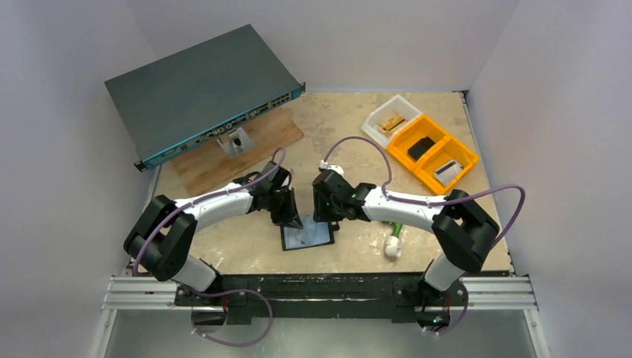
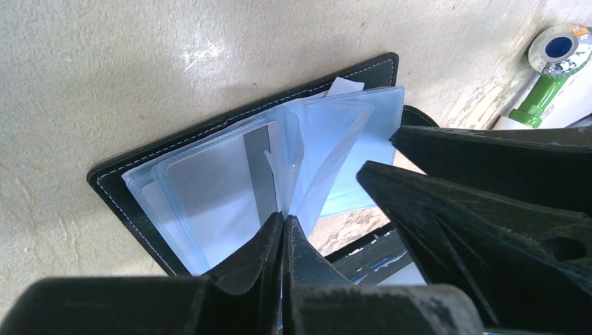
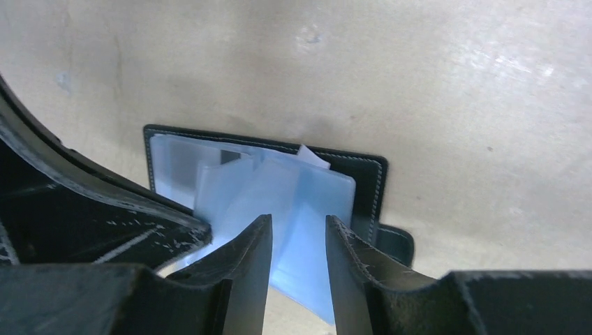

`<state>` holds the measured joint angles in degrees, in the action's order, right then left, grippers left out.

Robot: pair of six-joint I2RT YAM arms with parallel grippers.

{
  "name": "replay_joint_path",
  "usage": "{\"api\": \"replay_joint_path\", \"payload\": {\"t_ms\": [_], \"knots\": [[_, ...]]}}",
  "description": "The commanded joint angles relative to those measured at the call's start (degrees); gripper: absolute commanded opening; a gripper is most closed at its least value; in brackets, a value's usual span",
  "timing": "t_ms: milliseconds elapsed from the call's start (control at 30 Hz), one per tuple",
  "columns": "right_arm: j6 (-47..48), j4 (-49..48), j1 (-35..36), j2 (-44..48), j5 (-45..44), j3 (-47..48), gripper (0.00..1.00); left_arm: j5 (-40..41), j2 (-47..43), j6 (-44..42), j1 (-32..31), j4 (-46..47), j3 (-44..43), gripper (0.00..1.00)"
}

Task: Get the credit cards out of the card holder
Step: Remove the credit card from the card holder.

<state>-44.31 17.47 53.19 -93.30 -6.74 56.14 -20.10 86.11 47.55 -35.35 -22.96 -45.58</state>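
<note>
Fingertips (image 2: 274, 234) of the left gripper (image 2: 283, 222) were pressed flat together, pinching the edge of a clear plastic sleeve (image 2: 292, 171) that stood up from the open card holder (image 2: 108, 183). Across from it, the right gripper (image 3: 298, 222) had its jaws a narrow gap apart, with a pale blue sheet (image 3: 300, 195) lying in the gap; whether either finger touched it could not be told.

From above, the black card holder lay open and flat on the tan table (image 1: 358, 149), at about 6 o'clock near the front edge and midway between the two arms. The left gripper came in from 10 o'clock of it and the right from 2 o'clock, so both met over its pages. Its clear sleeves fanned up from the spine. One credit card (image 2: 209, 192), pale with a grey stripe, sat inside the flat left-hand sleeve. A white paper corner (image 2: 345, 87) poked out at the holder's far edge.

A green-and-white tool (image 1: 393, 242) lay at 3 o'clock of the holder. A large grey network switch (image 1: 194, 89) filled the table's 10 o'clock corner, partly over a wooden board (image 1: 246, 153). An orange tray (image 1: 432, 153) sat at 2 o'clock.
</note>
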Motion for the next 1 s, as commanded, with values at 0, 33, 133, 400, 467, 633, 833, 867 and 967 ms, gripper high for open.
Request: {"api": "replay_joint_path", "payload": {"t_ms": [0, 33, 133, 400, 467, 633, 833, 867, 967], "knots": [[0.04, 3.12, -0.29, 4.28, -4.11, -1.24, 0.34, 1.02, -1.17, 1.34, -0.34, -1.07, -2.37, 0.01], [-0.12, 3.3, -0.28, 4.68, -4.27, -1.74, 0.34, 1.02, -1.08, 1.36, -0.34, -1.12, -2.45, 0.0], [-0.46, 3.9, -0.28, 5.35, -4.68, -2.98, 0.33, 1.11, -0.94, 1.41, -0.42, -1.11, -2.53, 0.0], [-0.41, 2.07, -0.29, 3.32, -2.7, -5.09, 0.2, 1.15, -0.68, 1.65, -0.84, -1.03, -2.92, 0.01], [-0.51, 1.42, -0.28, 2.69, -2.6, -5.54, 0.14, 1.07, -0.63, 1.6, -0.98, -0.95, -3.2, 0.01], [-0.74, -0.01, -0.28, 1.1, -1.73, -6.02, 0.08, -0.22, 0.2, 1.23, -1.85, -0.78, -4.45, 0.05], [-0.91, -0.92, -0.28, 0.48, -1.15, -6.22, 0.06, -2.7, 1.99, 1.12, -3.41, 0.77, -6.23, 0.17], [-0.87, -1.02, -0.28, 0.34, -1.03, -6.28, 0.06, -2.93, 2.29, 1.06, -3.71, 0.97, -6.52, 0.2], [-1.09, -1.3, -0.26, 0.44, -0.92, -6.38, 0.06, -3.86, 3.48, 1.29, -4.1, 1.97, -7.11, 0.26]]}}
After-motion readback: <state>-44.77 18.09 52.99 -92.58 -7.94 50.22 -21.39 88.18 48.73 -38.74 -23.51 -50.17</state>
